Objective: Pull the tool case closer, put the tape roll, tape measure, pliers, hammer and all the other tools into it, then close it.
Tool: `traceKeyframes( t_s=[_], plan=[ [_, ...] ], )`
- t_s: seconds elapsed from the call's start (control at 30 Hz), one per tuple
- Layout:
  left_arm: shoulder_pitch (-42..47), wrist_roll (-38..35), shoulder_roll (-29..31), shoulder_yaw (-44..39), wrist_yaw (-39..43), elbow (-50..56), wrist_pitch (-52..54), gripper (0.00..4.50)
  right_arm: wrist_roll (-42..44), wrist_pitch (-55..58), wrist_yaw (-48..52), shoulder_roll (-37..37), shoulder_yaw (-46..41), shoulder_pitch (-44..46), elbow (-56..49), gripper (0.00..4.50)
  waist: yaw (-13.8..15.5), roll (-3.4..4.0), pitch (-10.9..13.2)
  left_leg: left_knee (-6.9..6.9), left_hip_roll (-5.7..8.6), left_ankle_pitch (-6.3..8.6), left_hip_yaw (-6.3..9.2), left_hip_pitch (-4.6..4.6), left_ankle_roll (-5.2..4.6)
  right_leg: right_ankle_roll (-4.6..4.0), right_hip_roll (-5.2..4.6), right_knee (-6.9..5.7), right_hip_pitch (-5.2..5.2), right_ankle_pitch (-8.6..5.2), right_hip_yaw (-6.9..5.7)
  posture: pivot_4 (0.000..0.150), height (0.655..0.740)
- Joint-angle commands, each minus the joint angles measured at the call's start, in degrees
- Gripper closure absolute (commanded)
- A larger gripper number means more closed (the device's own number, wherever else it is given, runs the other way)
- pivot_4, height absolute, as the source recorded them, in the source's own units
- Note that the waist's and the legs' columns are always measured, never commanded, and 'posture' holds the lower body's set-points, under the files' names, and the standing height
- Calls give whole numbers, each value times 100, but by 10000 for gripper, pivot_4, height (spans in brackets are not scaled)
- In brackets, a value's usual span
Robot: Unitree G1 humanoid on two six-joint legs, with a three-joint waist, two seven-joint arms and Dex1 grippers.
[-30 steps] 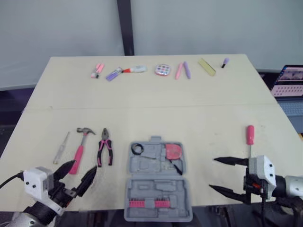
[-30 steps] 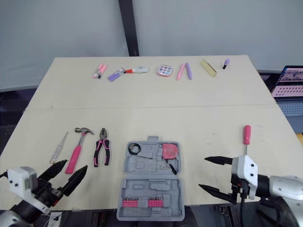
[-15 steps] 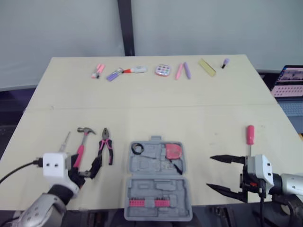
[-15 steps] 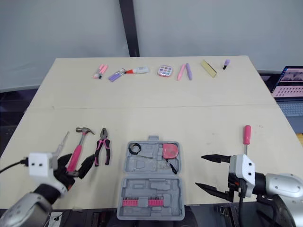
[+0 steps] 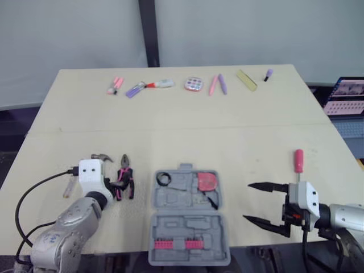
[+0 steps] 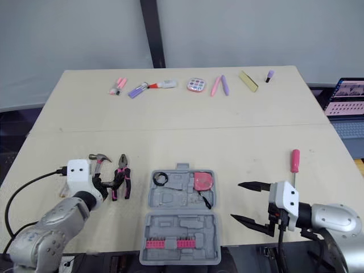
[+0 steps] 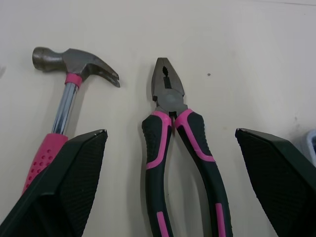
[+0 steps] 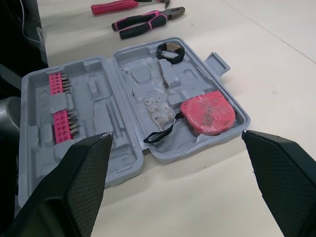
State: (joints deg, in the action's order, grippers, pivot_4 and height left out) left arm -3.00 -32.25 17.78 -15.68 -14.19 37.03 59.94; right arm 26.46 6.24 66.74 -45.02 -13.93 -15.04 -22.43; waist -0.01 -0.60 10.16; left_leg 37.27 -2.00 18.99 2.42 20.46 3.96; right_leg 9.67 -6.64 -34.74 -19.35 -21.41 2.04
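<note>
L gripper (image 7: 170, 136) hovers low over the pliers (image 7: 196, 148), fingers spread wide, nothing held. One finger is on the hammer side, the other on the case side, both handles between them. The hammer (image 7: 64, 103) lies just beside the pliers, roughly parallel. Watch that finger: in the wrist view it covers part of the pink grip.

Best bet imo: drop straight down, centre below the pivot, and pinch both handles together so they don't splay. Don't snag the hammer.

R gripper (image 6: 235, 200) hangs wide open and empty, just right of the case (image 6: 170, 224), which lies open at the near table edge. Tape measure (image 8: 207, 112) and tape roll (image 8: 169, 52) already sit inside. Screwdriver (image 6: 294, 161) lies apart, further right. Which recess takes the pliers? Can't tell.
</note>
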Motion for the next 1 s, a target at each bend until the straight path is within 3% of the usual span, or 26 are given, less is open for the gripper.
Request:
traceKeyframes(
  t_s=[0.03, 0.3, 0.53, 1.0],
  plan=[
    [358, 246, -201, 15, -334, 27, 465, 0, 2, -65, -36, -71, -100, 11, -37, 616, 3, 0, 0, 2, 0, 0, 0, 0, 0, 0, 0, -1, 0, 0, 0, 1500, 7400],
    [1060, 616, -640, -34, -410, -331, 1246, 0, -42, -83, -64, -74, -93, 46, -20, 616, 14, -4, 2, 7, 1, -2, 0, 2, 2, 2, 0, -5, -2, 1, 0, 1500, 7400],
    [1447, 1118, -673, 191, -323, -833, 1400, 0, -80, -78, -122, -42, -31, 83, -48, 616, 13, -4, 2, 5, 0, -3, 0, 4, 5, 2, 0, -5, -6, 1, 0, 1500, 7400],
    [1391, 1729, -868, 480, 117, -1418, 1026, 0, -89, -68, -178, -49, -70, 46, -70, 616, 67, 5, -3, 9, 0, -6, 0, 0, 9, 3, 0, -14, -4, 1, 0, 1500, 7400]
  ],
)
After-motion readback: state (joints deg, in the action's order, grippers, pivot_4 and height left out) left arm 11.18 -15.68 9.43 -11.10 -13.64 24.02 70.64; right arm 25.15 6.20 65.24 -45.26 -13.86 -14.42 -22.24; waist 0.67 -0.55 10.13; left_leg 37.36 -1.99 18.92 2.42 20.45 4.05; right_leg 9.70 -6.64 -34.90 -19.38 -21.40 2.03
